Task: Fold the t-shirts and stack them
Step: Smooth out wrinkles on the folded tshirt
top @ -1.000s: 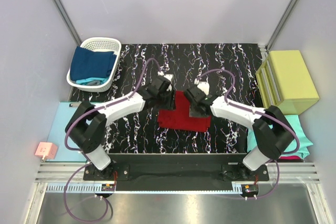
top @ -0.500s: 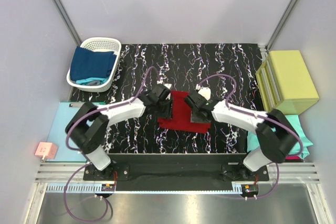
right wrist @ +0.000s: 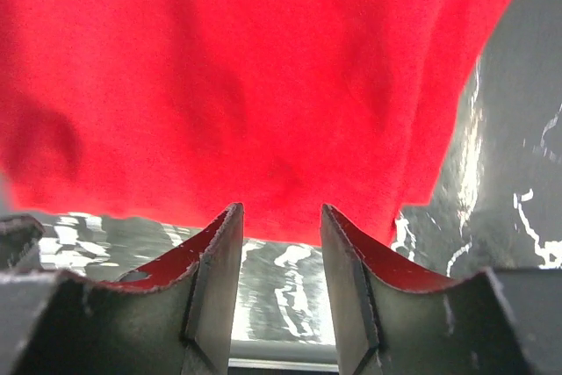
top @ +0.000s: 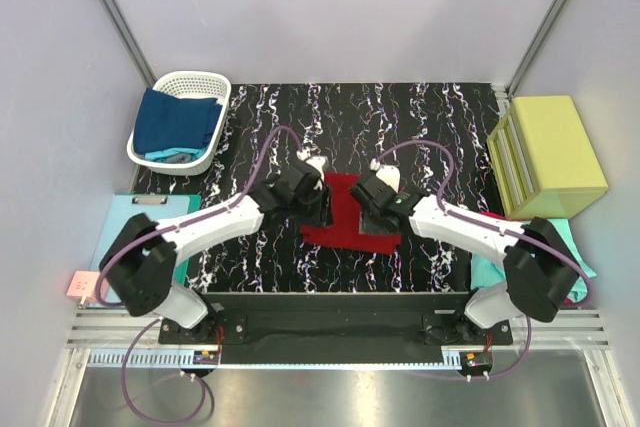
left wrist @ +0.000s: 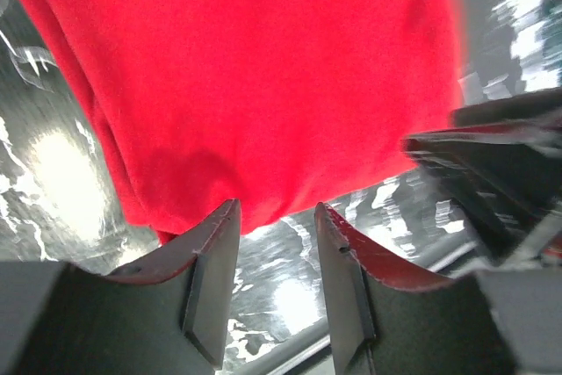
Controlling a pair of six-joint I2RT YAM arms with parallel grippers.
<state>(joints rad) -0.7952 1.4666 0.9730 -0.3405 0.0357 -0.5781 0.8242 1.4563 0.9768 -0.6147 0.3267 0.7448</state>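
Observation:
A dark red t-shirt lies folded on the black marbled table, between my two grippers. My left gripper hovers at its left side and my right gripper at its right side. In the left wrist view the jaws of the left gripper stand apart with only table between them, and the red t-shirt lies just past the tips. The right gripper looks the same, open over bare table at the edge of the red t-shirt. Navy blue and teal t-shirts fill a basket.
The white basket stands at the back left. A yellow-green box sits at the right, with a teal t-shirt over a magenta one in front of it. A pale-blue sheet and a pink object lie at the left.
Both grippers have drawn back toward the near edge of the red t-shirt, and the left arm's elbow has swung left. The shirt lies flat.

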